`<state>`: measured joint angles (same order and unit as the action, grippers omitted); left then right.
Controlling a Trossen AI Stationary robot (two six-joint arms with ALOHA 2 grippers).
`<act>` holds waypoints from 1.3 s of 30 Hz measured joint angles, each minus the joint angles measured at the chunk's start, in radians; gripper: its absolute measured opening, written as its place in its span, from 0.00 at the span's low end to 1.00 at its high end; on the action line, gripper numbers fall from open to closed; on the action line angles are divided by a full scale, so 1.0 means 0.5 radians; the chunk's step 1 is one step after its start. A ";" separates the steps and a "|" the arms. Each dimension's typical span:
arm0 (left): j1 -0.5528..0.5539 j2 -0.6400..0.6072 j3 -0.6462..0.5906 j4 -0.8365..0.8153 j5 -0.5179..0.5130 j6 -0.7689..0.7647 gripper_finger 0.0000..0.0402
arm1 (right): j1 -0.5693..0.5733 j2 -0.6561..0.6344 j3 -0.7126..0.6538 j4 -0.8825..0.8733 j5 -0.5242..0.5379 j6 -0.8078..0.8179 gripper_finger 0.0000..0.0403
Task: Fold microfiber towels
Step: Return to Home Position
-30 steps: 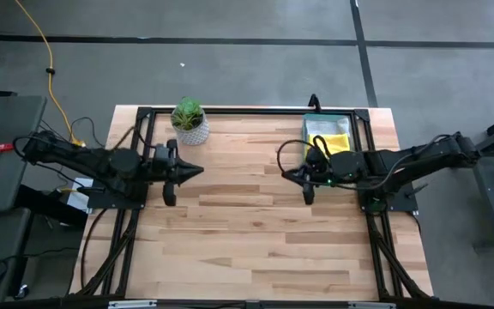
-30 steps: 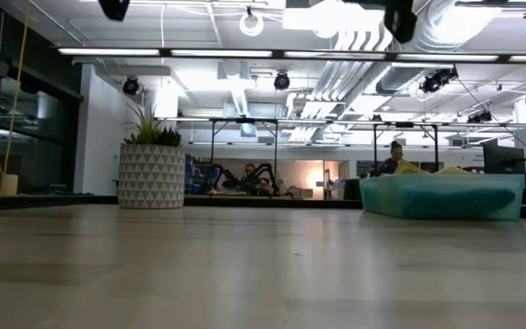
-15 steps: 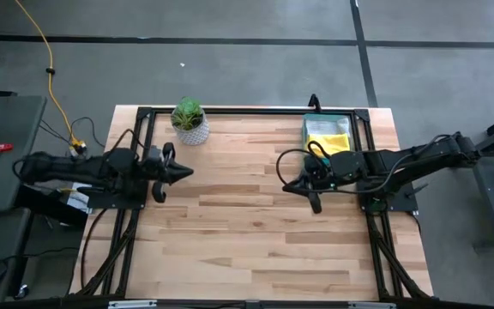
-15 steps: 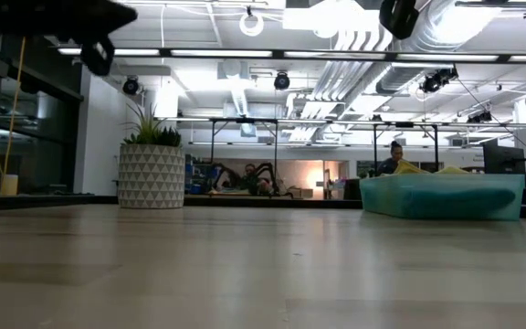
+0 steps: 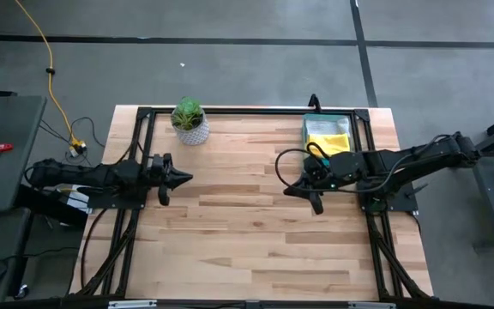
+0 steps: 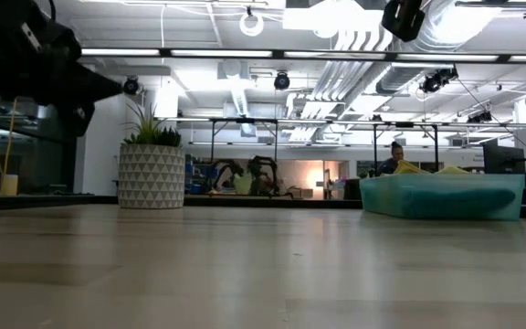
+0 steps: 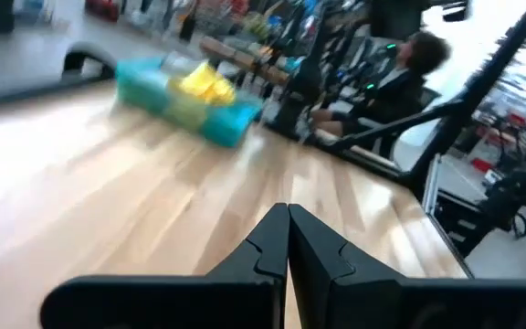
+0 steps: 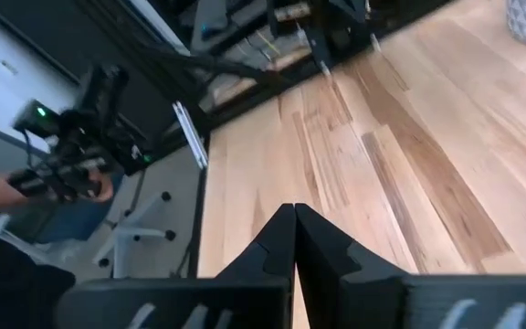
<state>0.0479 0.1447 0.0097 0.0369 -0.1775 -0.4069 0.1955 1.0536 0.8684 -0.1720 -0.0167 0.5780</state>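
The microfiber towels lie in a translucent green tray (image 5: 309, 137) at the table's far right; a yellow towel (image 5: 328, 141) is on top and a light grey one shows beside it. The low view shows the tray (image 6: 441, 197) with yellow cloth (image 6: 409, 168) sticking up over its rim, and the left wrist view shows the tray (image 7: 217, 123) and towel (image 7: 204, 84) too. My left gripper (image 5: 187, 178) (image 7: 288, 212) is shut and empty at the table's left edge, pointing level toward the right. My right gripper (image 5: 288, 190) (image 8: 293, 208) is shut and empty, high above the board near the tray.
A small plant in a white pot (image 5: 189, 122) (image 6: 151, 170) stands at the far left. Black frame rails (image 5: 129, 232) run along both sides of the table. Bare wood (image 5: 247, 223) spans the middle and near part. People sit in the room behind.
My left gripper has drawn back toward the table's left edge and sunk lower, staying shut. My right gripper has stayed in place and swung its tip a little toward the near edge. The tray and towels have not moved.
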 joint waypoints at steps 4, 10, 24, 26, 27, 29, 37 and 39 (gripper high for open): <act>0.021 -0.008 0.005 0.040 0.076 0.152 0.00 | 0.004 -0.003 0.000 -0.136 -0.001 0.003 0.00; 0.027 0.015 0.004 -0.015 0.084 0.086 0.00 | 0.008 -0.105 0.000 -0.444 -0.003 0.015 0.00; 0.027 0.015 0.005 -0.015 0.082 0.086 0.00 | -0.055 -1.190 -1.022 0.083 -0.196 -0.069 0.00; 0.027 0.015 0.005 -0.015 0.083 0.086 0.00 | -0.107 -1.370 -1.128 0.095 -0.196 -0.114 0.00; 0.027 0.015 0.005 -0.015 0.082 0.086 0.00 | -0.131 -1.457 -1.181 0.125 -0.200 -0.135 0.00; 0.027 0.015 0.005 -0.015 0.082 0.086 0.00 | -0.171 -1.626 -1.283 0.182 -0.220 -0.174 0.00; 0.027 0.015 0.005 -0.015 0.082 0.086 0.00 | -0.192 -2.105 -1.635 0.401 -0.229 -0.285 0.00; 0.026 0.013 0.005 -0.015 0.081 0.086 0.00 | -0.191 -2.087 -1.719 0.446 -0.252 -0.317 0.00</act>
<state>0.0609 0.1512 0.0123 0.0294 -0.1371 -0.3637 0.1001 0.0101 0.0091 0.0512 -0.1427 0.4195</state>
